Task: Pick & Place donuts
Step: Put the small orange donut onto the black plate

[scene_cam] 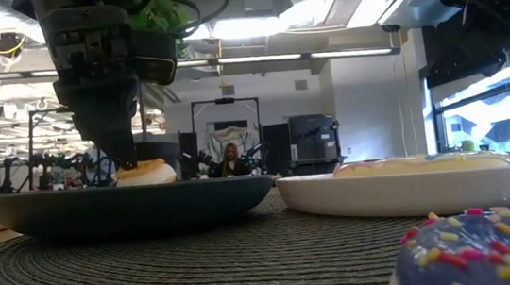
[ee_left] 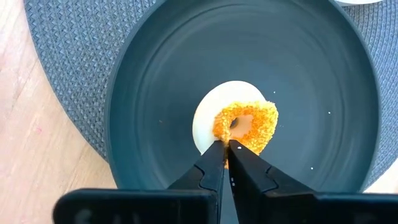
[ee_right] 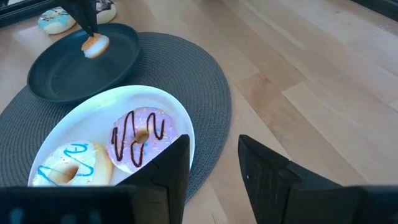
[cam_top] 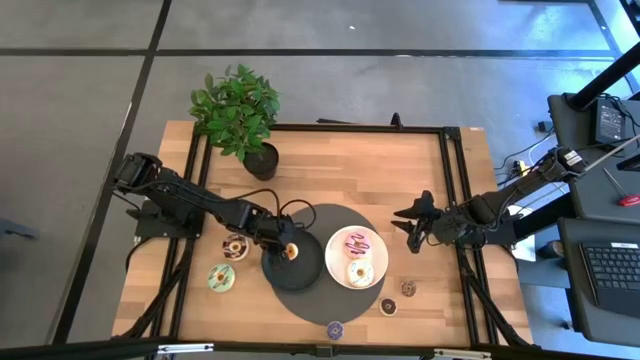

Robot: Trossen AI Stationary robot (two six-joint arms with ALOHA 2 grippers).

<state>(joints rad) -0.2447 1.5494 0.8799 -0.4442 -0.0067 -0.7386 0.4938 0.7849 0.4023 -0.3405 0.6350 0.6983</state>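
My left gripper (ee_left: 226, 148) pinches the orange mini donut (ee_left: 246, 126) over the dark plate (ee_left: 155, 93); right gripper (ee_right: 214, 163) open, idle. Two donuts plated (white plate (ee_right: 74, 121)); several left.

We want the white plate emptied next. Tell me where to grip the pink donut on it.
Grip the pink donut across its ring wall: one finger in the centre hole, one outside. It lies flat on the white plate, so come straight down. The rim facing the open right gripper looks clear; the white-iced donut crowds the side toward the table's front edge.
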